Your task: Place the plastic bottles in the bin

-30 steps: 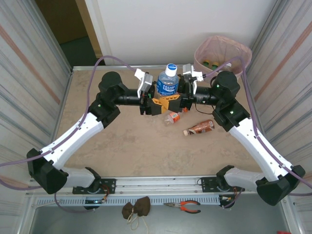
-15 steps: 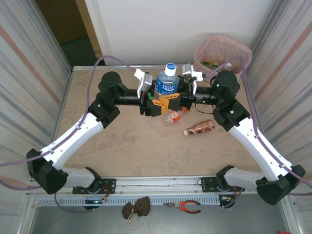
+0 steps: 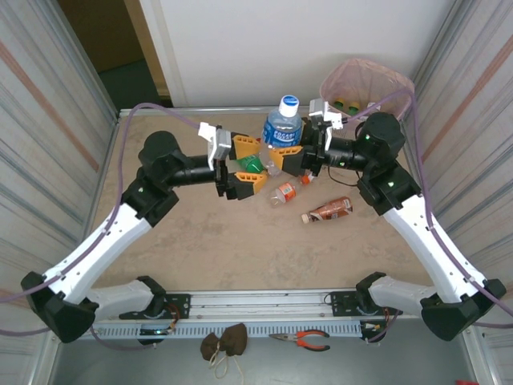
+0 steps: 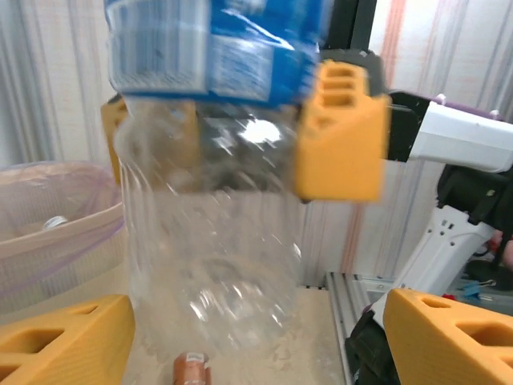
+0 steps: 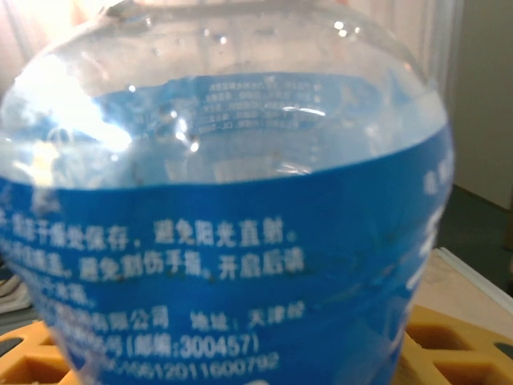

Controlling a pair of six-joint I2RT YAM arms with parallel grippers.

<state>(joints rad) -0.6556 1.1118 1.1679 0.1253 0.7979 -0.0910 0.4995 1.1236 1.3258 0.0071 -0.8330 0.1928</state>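
Your blue-labelled bottle (image 3: pixel 282 132) stands upright over the far middle of the table (image 3: pixel 200 233), a little left of the bin (image 3: pixel 385 74) at the far right corner. It is thin clear plastic, round-shouldered and ribbed low on the body, with a white cap and a glossy blue wrap printed in small white characters. The bin is tapered, its rim band a pink mesh pattern, and a few bottle tops show inside. Two other bottles lie on their sides on the mottled beige tabletop, nearer you: a small clear bottle (image 3: pixel 284 192) with an orange-red cap, and to its right a brown bottle (image 3: pixel 329 210). From the right wrist the held bottle's cap and base are cut off, and from the left wrist its outline is blurred, so you cannot tell whether its base touches the table. A green object (image 3: pixel 256 166) under the left arm's fingers is another bottle lying on its side. The right gripper (image 3: pixel 290 154) pinches the bottle at the lower edge of the label, its blocky orange fingers pressed against both sides. The left gripper (image 3: pixel 248 163) is spread wide just left of the bottle, with its orange fingers clear of the plastic.
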